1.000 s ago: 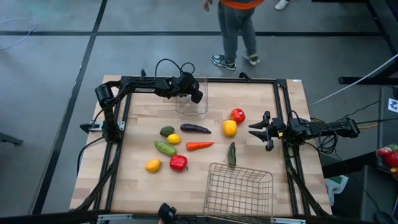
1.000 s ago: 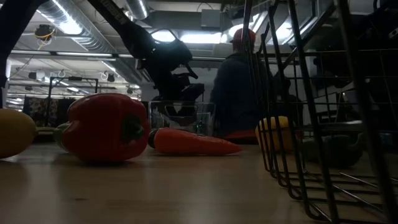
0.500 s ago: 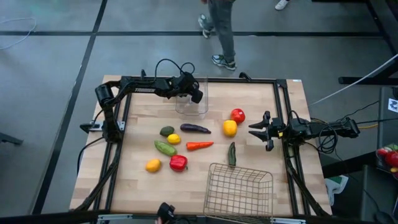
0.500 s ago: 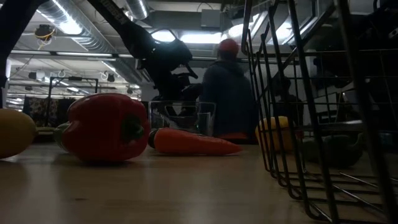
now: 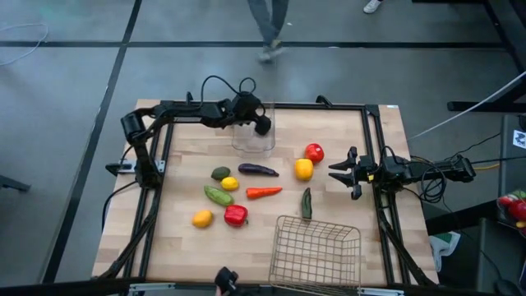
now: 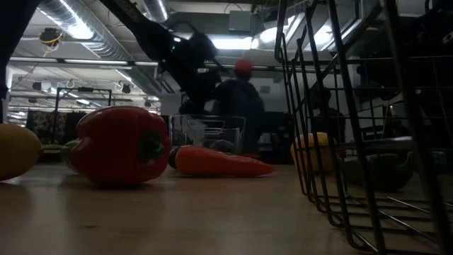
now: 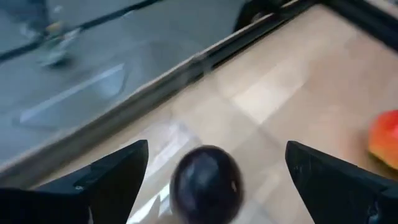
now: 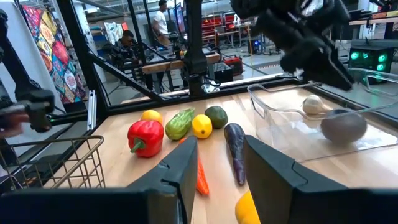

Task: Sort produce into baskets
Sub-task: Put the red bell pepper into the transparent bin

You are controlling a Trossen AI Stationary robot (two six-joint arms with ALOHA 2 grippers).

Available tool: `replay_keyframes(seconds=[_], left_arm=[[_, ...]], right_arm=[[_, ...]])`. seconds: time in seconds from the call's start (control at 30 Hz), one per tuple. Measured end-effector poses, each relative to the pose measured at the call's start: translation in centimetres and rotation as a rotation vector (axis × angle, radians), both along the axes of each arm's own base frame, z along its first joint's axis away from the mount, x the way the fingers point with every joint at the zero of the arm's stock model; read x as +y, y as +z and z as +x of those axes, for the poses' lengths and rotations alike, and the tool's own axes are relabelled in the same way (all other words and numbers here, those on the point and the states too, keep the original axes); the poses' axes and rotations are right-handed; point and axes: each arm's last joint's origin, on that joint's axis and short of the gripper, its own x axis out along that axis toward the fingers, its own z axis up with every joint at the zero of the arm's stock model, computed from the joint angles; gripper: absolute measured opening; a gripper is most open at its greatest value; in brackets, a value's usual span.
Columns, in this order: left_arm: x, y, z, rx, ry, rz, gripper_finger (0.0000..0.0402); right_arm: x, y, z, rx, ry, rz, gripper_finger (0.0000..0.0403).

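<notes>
From where I stand, the left hand [image 5: 261,125] hangs over the clear bin [image 5: 254,140], fingers spread wide and empty; a dark round fruit [image 7: 206,184] sits in the bin beneath them, apparently just let go. A pale piece [image 8: 313,104] lies there too. In front of the bin, the eggplant [image 5: 258,170], carrot [image 5: 263,192], red pepper [image 5: 235,215] and others wait unsorted on the wooden tabletop [image 5: 181,177]. The wire basket [image 5: 316,251] looks empty. Farthest from the bin, the right hand [image 5: 341,172] idles, nearly shut, holding nothing. A person [image 6: 243,106] walks behind.
</notes>
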Motion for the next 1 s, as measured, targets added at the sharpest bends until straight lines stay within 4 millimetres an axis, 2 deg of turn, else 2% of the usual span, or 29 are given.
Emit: replay_keyframes(seconds=[0.27,0.53,0.77,0.9,1.0], left_arm=[[-2.4,4.6,-0.5,-0.061,-0.180,0.115,0.0377],[-6.2,7.9,-0.8,-0.135,-0.370,0.117,0.0377],[-10.8,9.5,-0.8,-0.169,-0.702,0.135,0.0377],[-13.1,9.8,-0.6,-0.197,-0.746,0.064,0.0377],[-14.6,9.1,-0.9,-0.122,-0.779,0.005,0.0377]], right_arm=[[0.0,0.0,0.0,0.000,0.001,0.000,0.0127],[0.0,0.0,0.0,0.000,0.000,0.000,0.0127],[0.0,0.0,0.0,0.000,0.001,0.000,0.0127],[0.0,0.0,0.0,0.000,0.000,0.000,0.0127],[0.0,0.0,0.0,0.000,0.000,0.000,0.0127]])
